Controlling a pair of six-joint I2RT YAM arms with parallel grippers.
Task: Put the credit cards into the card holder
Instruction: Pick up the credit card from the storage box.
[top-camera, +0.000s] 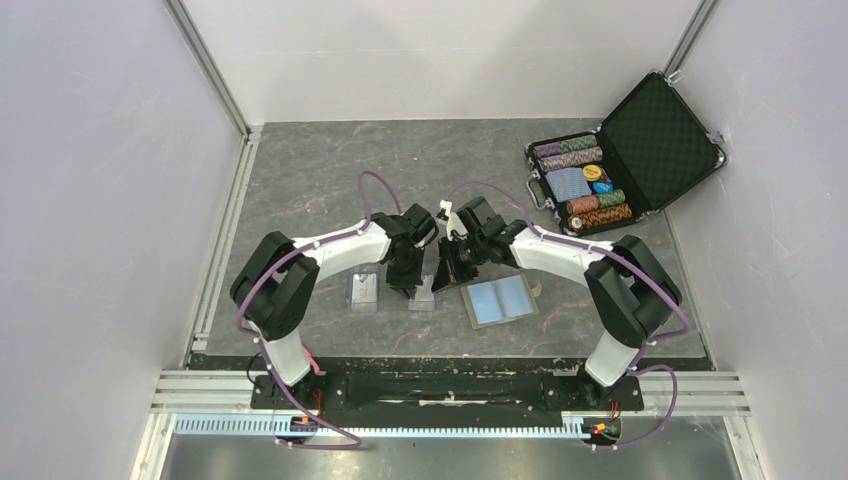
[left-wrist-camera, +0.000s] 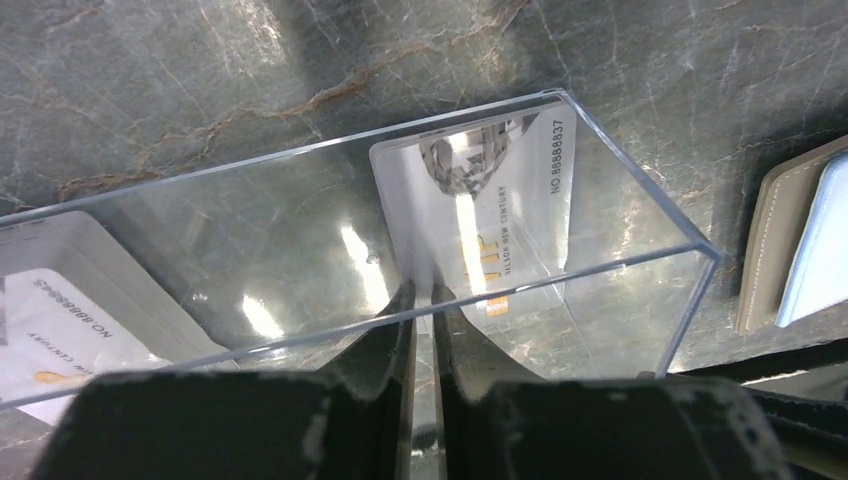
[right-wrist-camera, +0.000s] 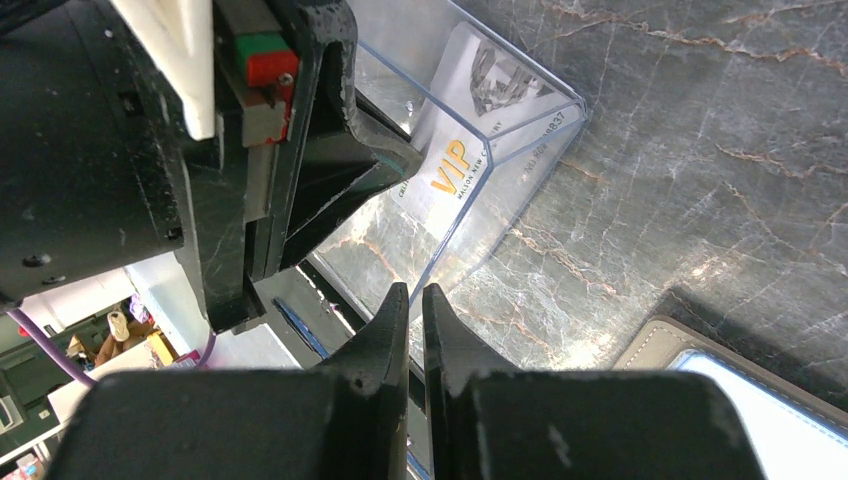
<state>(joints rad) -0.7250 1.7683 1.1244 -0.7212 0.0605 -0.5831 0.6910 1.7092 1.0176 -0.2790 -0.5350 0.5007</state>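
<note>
A clear plastic case (left-wrist-camera: 300, 210) stands on the table with a whitish credit card (left-wrist-camera: 490, 200) marked with gold VIP lettering inside it. My left gripper (left-wrist-camera: 421, 296) is closing by the case's near wall and holds nothing. My right gripper (right-wrist-camera: 409, 292) is shut on the case's wall (right-wrist-camera: 470, 215); the card (right-wrist-camera: 455, 160) shows through it. A second card (left-wrist-camera: 55, 335) lies in another clear case at the left. The card holder (top-camera: 499, 300) lies open, pale blue pockets up, right of both grippers; its tan edge shows in the left wrist view (left-wrist-camera: 775, 245).
The second clear case (top-camera: 362, 291) sits left of the held one (top-camera: 422, 295). An open black poker-chip case (top-camera: 620, 160) stands at the back right. A metal rail runs along the table's left edge (top-camera: 225, 230).
</note>
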